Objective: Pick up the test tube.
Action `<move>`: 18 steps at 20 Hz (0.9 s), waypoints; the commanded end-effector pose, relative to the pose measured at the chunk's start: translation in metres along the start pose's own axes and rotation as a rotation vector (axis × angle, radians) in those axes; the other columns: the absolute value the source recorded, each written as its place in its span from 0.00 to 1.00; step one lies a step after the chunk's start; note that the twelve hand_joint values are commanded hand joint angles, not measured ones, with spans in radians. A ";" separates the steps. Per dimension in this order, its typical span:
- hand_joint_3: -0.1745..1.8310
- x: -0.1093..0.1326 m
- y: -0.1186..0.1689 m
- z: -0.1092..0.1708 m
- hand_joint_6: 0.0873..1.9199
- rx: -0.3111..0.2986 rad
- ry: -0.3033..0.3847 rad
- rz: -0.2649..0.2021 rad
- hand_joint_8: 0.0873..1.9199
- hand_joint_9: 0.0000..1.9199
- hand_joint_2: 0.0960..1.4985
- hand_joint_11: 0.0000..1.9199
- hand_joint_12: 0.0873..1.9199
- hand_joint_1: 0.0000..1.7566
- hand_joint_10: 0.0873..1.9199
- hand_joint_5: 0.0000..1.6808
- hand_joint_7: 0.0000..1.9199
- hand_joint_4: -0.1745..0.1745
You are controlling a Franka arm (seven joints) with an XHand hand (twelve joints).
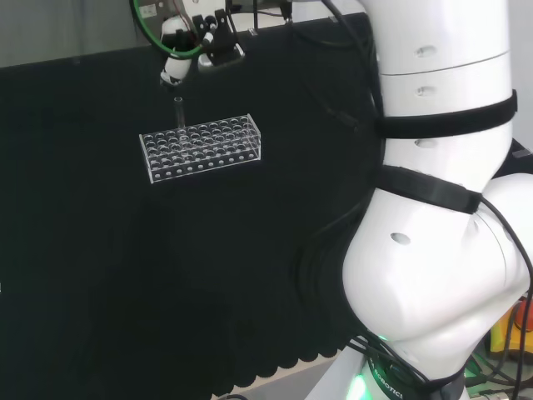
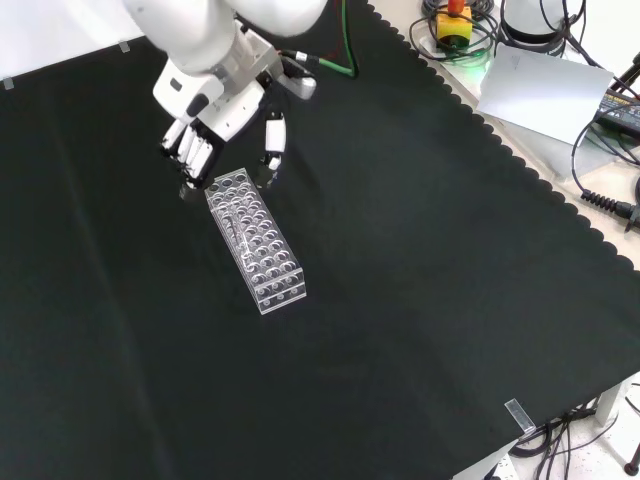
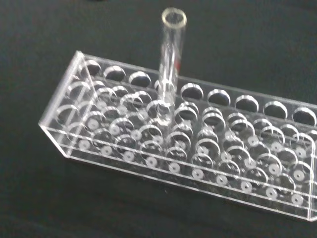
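Black cloth [image 2: 400, 300] over the bench, scalloped along its right edge in the front view, with cables and a grey box beyond that edge. Clear test tube rack [image 2: 255, 242] lying on the cloth, long axis running from upper left to lower right in the front view; rows of round holes, seen close in the wrist view [image 3: 198, 153]. Single clear test tube [image 3: 170, 64] standing upright in a hole near one end of the rack, long axis vertical, open mouth pointing up, upper part rising above the rack's top plate; same tube at the rack's far edge in the head view [image 1: 178, 112]. Black and white hand [image 2: 215, 135] just above the rack's far end in the front view, fingers pointing down and slightly apart, clamped on nothing; fingertip just above the tube's mouth in the head view [image 1: 171, 73].
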State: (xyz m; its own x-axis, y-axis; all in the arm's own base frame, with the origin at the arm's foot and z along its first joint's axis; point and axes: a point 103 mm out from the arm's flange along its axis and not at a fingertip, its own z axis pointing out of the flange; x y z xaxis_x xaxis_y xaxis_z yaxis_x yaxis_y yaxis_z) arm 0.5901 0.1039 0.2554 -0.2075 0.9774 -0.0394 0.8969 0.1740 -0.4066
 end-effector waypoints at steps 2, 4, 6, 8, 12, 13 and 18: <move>0.32 -0.013 0.019 0.026 0.00 0.087 -0.077 0.040 0.46 0.24 0.51 0.07 0.79 0.43 0.43 0.26 0.28 0.13; 0.32 -0.016 0.020 0.029 0.01 0.091 -0.074 0.053 0.46 0.24 0.51 0.07 0.79 0.43 0.43 0.26 0.29 0.13; 0.33 -0.020 0.021 0.030 0.01 0.096 -0.064 0.060 0.46 0.24 0.51 0.07 0.79 0.43 0.43 0.27 0.29 0.13; 0.33 -0.023 0.022 0.032 0.01 0.096 -0.063 0.057 0.46 0.24 0.51 0.07 0.79 0.43 0.43 0.27 0.29 0.13; 0.33 -0.003 0.029 0.026 0.03 0.105 -0.091 0.066 0.46 0.26 0.50 0.07 0.79 0.43 0.42 0.29 0.33 0.12; 0.34 -0.001 0.030 0.026 0.03 0.101 -0.084 0.065 0.46 0.26 0.50 0.07 0.78 0.43 0.42 0.29 0.34 0.12; 0.35 -0.015 0.028 0.037 0.21 0.076 -0.055 0.050 0.42 0.33 0.48 0.10 0.77 0.44 0.38 0.31 0.43 0.14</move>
State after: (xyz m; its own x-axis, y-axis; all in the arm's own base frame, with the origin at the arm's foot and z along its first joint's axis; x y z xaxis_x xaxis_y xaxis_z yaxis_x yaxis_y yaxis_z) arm 0.6013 0.0914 0.2160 -0.1875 0.9744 -0.1236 0.8650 0.1042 -0.4908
